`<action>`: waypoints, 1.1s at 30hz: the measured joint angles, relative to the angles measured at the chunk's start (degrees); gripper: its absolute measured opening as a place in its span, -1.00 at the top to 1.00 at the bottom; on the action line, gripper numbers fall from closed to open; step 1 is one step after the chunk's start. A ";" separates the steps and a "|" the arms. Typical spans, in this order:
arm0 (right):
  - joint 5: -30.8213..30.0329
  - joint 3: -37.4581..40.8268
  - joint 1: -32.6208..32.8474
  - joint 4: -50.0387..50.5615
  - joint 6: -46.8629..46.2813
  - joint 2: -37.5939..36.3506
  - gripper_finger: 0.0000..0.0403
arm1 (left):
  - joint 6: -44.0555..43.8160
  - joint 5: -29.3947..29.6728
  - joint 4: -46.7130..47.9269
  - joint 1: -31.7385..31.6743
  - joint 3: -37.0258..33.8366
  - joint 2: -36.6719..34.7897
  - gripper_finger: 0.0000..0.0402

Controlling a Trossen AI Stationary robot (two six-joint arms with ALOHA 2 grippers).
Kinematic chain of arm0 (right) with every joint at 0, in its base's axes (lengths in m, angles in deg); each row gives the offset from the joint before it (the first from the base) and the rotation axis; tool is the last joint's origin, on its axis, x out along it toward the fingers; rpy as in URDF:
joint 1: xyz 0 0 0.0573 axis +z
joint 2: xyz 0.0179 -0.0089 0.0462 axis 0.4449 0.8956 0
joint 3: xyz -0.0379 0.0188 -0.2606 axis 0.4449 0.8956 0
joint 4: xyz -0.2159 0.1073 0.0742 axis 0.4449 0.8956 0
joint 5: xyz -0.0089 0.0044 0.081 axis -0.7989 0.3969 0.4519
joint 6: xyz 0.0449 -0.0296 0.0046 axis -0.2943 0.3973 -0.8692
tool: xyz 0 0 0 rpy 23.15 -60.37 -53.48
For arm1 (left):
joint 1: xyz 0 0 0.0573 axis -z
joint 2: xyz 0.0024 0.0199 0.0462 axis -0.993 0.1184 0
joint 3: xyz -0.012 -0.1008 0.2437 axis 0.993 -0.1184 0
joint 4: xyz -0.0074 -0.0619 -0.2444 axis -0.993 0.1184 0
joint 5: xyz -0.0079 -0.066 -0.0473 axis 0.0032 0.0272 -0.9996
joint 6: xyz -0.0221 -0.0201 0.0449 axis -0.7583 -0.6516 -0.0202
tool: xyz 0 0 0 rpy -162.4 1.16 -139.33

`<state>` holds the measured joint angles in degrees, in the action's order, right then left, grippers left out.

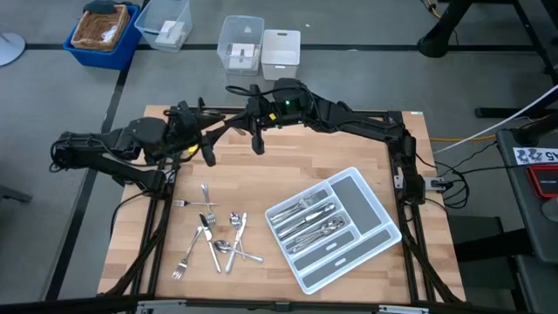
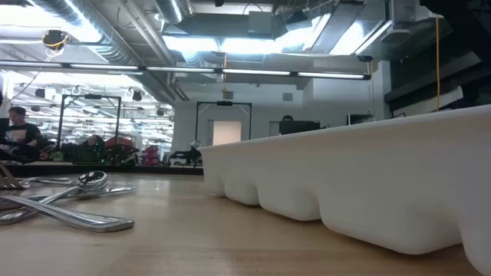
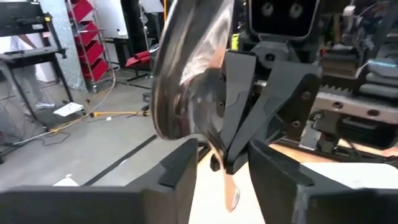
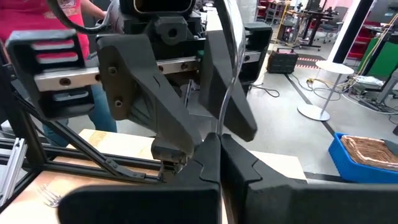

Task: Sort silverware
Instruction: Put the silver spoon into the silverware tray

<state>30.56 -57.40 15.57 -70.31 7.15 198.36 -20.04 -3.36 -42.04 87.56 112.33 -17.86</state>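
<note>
Both arms meet above the table's far edge. My right gripper (image 4: 221,142) is shut on a shiny spoon (image 3: 186,68), which is held in the air. My left gripper (image 3: 222,155) faces it, open, with one finger on either side of the spoon's handle, not visibly touching it. Loose silverware (image 1: 214,237) lies in a heap on the near left of the wooden table, and shows in the low view as silverware (image 2: 69,201). More pieces lie in the compartments of the light grey tray (image 1: 370,222). My right gripper pinches the spoon's handle just below the bowl (image 3: 219,155) between its two fingers (image 3: 239,106). In its own wrist view the spoon stands edge-on, rising from the fingertips (image 4: 208,155). The spoon is lifted clear, bowl up, with its handle end (image 3: 231,198) hanging free.
The tray (image 2: 368,184) sits slanted on the table's near right. Beyond the far edge, on the floor, stand clear plastic boxes (image 1: 241,44), a white box (image 1: 281,48) and a blue bin with a basket (image 1: 103,33). Bare wood lies between heap and arms.
</note>
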 joint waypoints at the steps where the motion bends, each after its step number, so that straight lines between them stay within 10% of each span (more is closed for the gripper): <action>1: 0.00 0.00 0.00 0.00 0.00 0.00 1.00 | 0.00 -0.37 -0.47 0.00 0.00 -0.03 0.41; 15: 0.24 0.00 -0.02 0.28 0.28 0.00 1.00 | 0.26 -2.00 -1.40 -0.03 0.00 -0.76 0.96; 33: -1.70 0.07 -0.02 3.24 -6.05 -0.31 0.63 | -0.73 -1.42 -0.96 0.03 0.02 -0.81 0.99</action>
<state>28.85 -57.34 15.55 -67.08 1.11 198.05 -20.77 -4.78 -43.00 87.60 112.35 -18.67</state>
